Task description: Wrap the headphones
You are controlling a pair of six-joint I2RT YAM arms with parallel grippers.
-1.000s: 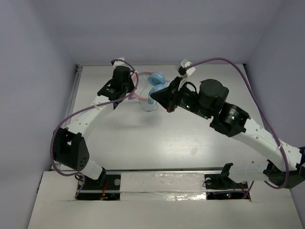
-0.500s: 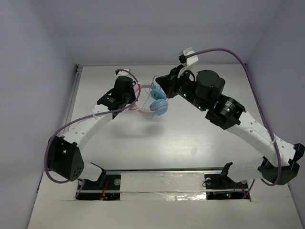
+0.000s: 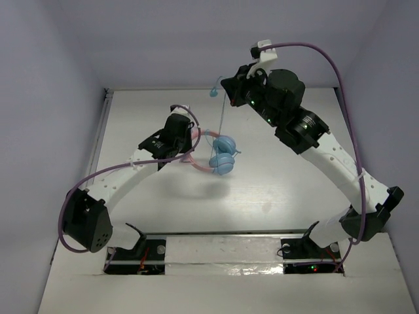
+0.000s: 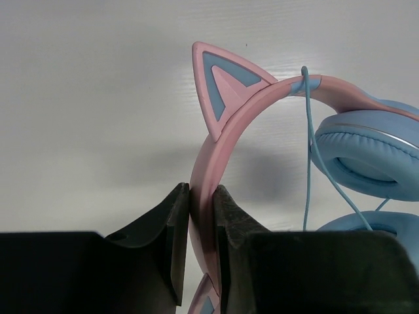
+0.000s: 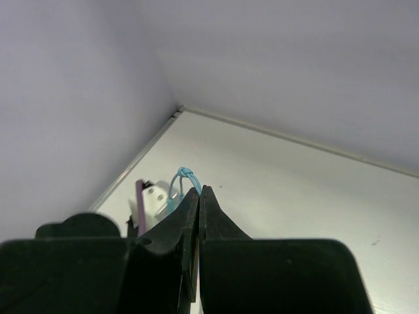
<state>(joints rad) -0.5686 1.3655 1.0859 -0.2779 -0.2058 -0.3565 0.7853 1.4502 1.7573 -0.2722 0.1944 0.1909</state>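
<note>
The headphones [image 3: 219, 156] have a pink cat-ear headband [image 4: 226, 121], two light-blue ear cups [image 4: 366, 154] and a thin light-blue cable [image 3: 224, 111]. My left gripper [image 4: 201, 216] is shut on the headband and holds the headphones above the table, also seen in the top view [image 3: 186, 140]. My right gripper [image 3: 229, 88] is raised at the back and is shut on the cable near its knotted end [image 5: 185, 174]. The cable runs taut from the ear cups up to it and crosses the headband in the left wrist view [image 4: 306, 137].
The white table [image 3: 262, 190] has grey walls close on the left, back and right. A metal rail [image 3: 101, 124] runs along the left edge. Thick purple robot cables [image 3: 327, 65] loop over both arms.
My right gripper has risen and moved back with the cable end, pulling the cable taut. My left gripper has carried the headphones toward the front and slightly right.
</note>
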